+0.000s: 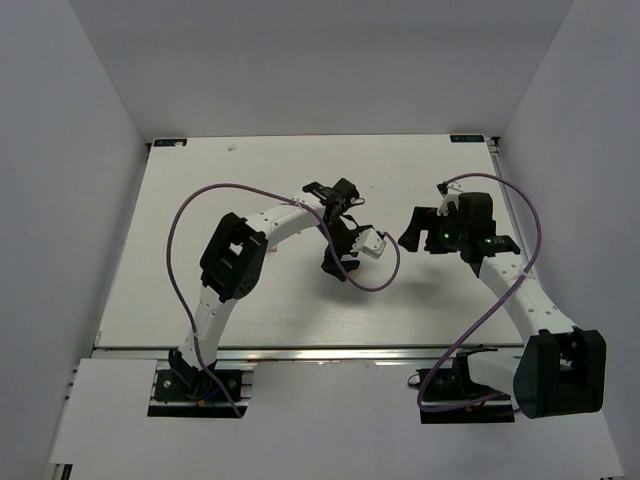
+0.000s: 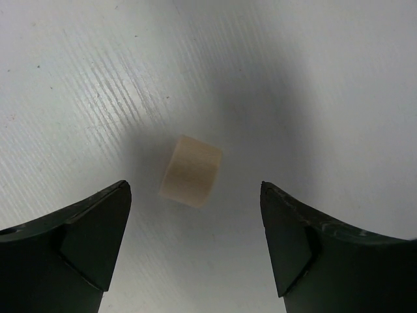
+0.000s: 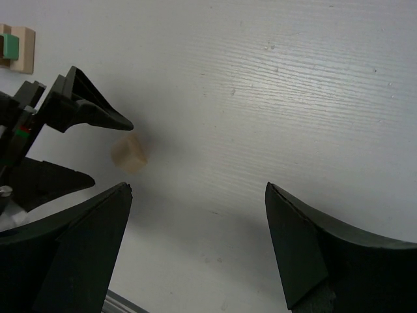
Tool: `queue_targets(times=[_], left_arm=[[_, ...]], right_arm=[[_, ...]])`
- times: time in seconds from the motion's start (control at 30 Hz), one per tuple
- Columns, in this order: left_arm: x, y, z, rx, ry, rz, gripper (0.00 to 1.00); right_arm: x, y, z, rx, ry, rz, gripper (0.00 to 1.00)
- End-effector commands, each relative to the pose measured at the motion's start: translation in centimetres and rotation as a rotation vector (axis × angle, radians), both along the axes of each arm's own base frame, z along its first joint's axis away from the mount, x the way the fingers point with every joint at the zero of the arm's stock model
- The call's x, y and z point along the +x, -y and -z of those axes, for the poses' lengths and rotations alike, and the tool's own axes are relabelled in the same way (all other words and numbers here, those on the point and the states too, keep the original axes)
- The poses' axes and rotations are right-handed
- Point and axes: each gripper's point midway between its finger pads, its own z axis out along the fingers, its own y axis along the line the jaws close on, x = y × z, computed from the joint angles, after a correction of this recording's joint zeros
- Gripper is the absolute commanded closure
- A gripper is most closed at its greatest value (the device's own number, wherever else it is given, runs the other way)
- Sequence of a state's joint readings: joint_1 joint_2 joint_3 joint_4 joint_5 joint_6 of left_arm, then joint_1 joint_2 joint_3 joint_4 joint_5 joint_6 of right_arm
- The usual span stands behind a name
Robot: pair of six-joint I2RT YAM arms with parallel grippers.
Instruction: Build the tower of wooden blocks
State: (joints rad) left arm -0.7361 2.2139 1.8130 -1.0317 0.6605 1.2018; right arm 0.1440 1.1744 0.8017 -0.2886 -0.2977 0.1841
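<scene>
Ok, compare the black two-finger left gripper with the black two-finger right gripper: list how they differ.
1. The left gripper straddles a small light tan wooden block, with gaps on either side; the right gripper has only bare white table between its fingers.
2. The left gripper is lined up on the block; the right gripper stands off, with the block outside its span.
Shared: both are open, and neither holds anything.

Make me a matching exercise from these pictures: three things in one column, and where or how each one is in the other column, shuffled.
Things:
1. loose tan block
2. green block
3. right gripper

Place or state:
A. open, holding nothing
B. on the table, inside the open left gripper, untouched
C. against a tan base block, upper left corner of the right wrist view

Pairs: 1-B, 2-C, 3-A
</scene>
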Motion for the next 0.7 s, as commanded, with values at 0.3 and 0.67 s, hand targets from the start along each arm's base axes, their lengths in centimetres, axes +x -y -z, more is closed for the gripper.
queue_targets(times=[0.3, 0.67], left_arm=[[-0.1, 1.5, 1.8, 0.011, 0.013, 0.008, 0.12], [0.7, 1.9, 1.2, 0.000, 0.036, -0.018, 0.23]], right_arm=[[-0.1, -0.6, -0.6, 0.037, 0.018, -0.036, 0.13], [-0.1, -0.7, -0.5, 0.040, 0.015, -0.045, 0.13]])
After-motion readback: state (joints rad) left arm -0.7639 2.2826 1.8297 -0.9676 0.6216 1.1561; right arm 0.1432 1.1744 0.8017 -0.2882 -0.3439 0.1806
